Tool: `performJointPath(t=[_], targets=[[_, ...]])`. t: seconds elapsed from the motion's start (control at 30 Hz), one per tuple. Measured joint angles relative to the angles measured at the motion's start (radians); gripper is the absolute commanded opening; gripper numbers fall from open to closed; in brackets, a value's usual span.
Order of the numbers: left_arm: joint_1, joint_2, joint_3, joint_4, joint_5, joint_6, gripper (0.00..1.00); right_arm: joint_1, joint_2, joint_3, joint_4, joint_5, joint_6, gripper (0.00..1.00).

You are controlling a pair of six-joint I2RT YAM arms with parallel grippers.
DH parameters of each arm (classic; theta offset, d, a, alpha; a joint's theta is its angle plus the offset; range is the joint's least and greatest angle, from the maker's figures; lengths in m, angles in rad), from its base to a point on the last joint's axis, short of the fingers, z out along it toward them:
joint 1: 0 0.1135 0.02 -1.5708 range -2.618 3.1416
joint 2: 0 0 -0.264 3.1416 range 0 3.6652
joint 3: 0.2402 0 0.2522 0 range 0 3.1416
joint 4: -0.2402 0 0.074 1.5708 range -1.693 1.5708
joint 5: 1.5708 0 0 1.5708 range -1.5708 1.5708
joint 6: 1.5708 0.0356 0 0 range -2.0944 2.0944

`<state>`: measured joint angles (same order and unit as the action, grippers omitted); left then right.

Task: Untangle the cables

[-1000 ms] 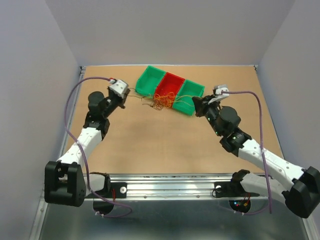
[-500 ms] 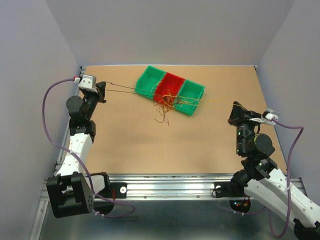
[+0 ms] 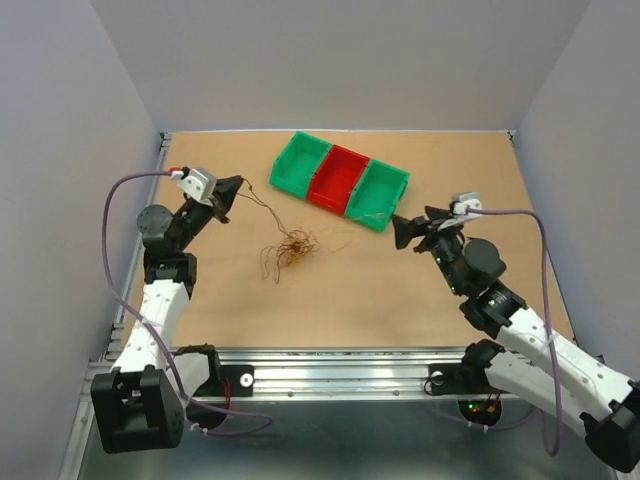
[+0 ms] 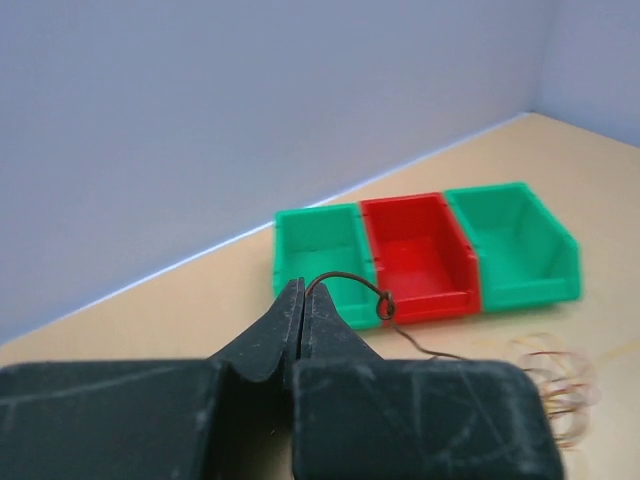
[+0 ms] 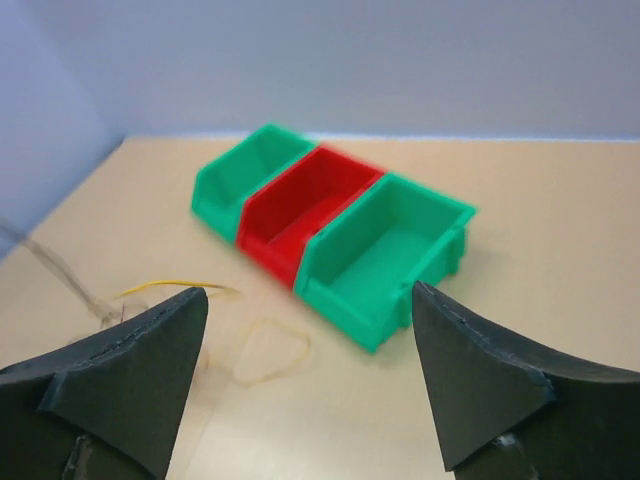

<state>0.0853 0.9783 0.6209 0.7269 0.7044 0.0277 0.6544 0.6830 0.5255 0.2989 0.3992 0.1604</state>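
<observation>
The cables [image 3: 290, 248] hang as a small orange, red and dark clump over the table, in front of the bins. One dark strand [image 3: 256, 207] runs from the clump up to my left gripper [image 3: 228, 197], which is shut on its end. In the left wrist view that strand [image 4: 350, 283] curls out of the shut left gripper [image 4: 301, 292] into a small loop, with the clump [image 4: 556, 385] low at the right. My right gripper [image 3: 404, 231] stands open and holds nothing, right of the clump. A yellow strand [image 5: 176, 286] and a pale loop [image 5: 266, 351] show beyond the right gripper [image 5: 310, 293].
Three joined bins stand at the back middle: a green bin [image 3: 299, 163], a red bin [image 3: 338, 178] and a green bin [image 3: 379, 189]. Nothing shows inside them in the right wrist view. Grey walls close in the table on three sides.
The right gripper has opened, let go of its strand and swung back in toward the bins. The clump has swung toward the left. The left gripper moved inward.
</observation>
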Motion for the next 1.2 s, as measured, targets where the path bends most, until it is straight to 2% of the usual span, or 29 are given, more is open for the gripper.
performJointPath(t=[0.07, 0.17, 0.27, 0.37, 0.47, 0.7, 0.97, 1.03, 1.13, 1.17, 1.2], targets=[[-0.037, 0.0, 0.0, 0.0, 0.066, 0.019, 0.0, 0.0, 0.072, 0.016, -0.002, -0.131, -0.019, 0.97], [-0.109, -0.004, 0.0, -0.016, 0.135, 0.073, 0.0, 0.0, 0.212, 0.037, 0.016, -0.399, -0.061, 0.98], [-0.192, -0.021, 0.0, -0.069, 0.152, 0.144, 0.0, 0.0, 0.365, 0.069, 0.089, -0.596, -0.088, 0.98], [-0.255, -0.047, 0.0, -0.106, 0.149, 0.194, 0.0, 0.002, 0.509, 0.129, 0.142, -0.707, -0.095, 0.98], [-0.265, -0.072, 0.0, -0.124, 0.148, 0.227, 0.0, 0.002, 0.652, 0.179, 0.228, -0.803, -0.097, 0.99], [-0.275, -0.077, 0.004, -0.163, 0.15, 0.241, 0.0, 0.009, 0.859, 0.245, 0.412, -0.861, -0.073, 0.99], [-0.296, -0.032, 0.109, -0.219, 0.137, 0.225, 0.0, 0.072, 1.006, 0.342, 0.567, -0.896, -0.047, 0.96], [-0.302, -0.032, 0.128, -0.229, 0.132, 0.222, 0.0, 0.104, 1.068, 0.397, 0.597, -0.897, -0.043, 0.91], [-0.307, -0.03, 0.2, -0.279, 0.131, 0.205, 0.0, 0.149, 1.179, 0.501, 0.63, -0.888, -0.04, 0.74], [-0.307, -0.026, 0.246, -0.314, 0.133, 0.201, 0.0, 0.161, 1.215, 0.531, 0.635, -0.884, -0.037, 0.66], [-0.307, -0.013, 0.313, -0.351, 0.132, 0.202, 0.0, 0.171, 1.252, 0.563, 0.645, -0.877, -0.032, 0.63]])
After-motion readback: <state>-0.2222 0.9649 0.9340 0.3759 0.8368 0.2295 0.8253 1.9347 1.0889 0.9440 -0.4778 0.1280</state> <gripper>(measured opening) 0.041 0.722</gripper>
